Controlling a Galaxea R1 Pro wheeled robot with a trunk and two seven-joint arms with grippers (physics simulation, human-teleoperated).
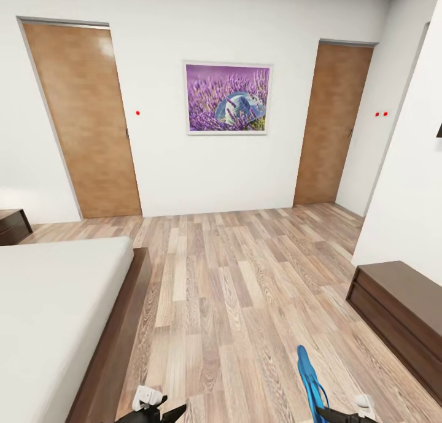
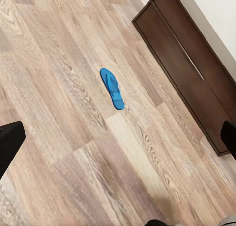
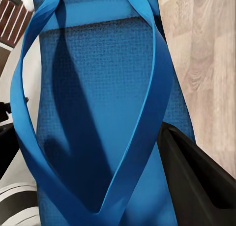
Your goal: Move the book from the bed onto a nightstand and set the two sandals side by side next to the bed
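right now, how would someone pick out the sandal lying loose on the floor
Find the long low dark-wood cabinet against the white wall. Just off its front, on the wood-plank floor, lies the sandal. It is flat, bright blue and strapped, the one coloured thing there.

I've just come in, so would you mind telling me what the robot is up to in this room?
The robot is in the bedroom, tidying a pair of blue flip-flops. Its right gripper is shut on one sandal, held up off the wood floor. The other sandal lies flat on the floor near the long low dark-wood cabinet. The left gripper is open and holds nothing. The bed is to the robot's left, its visible mattress bare.
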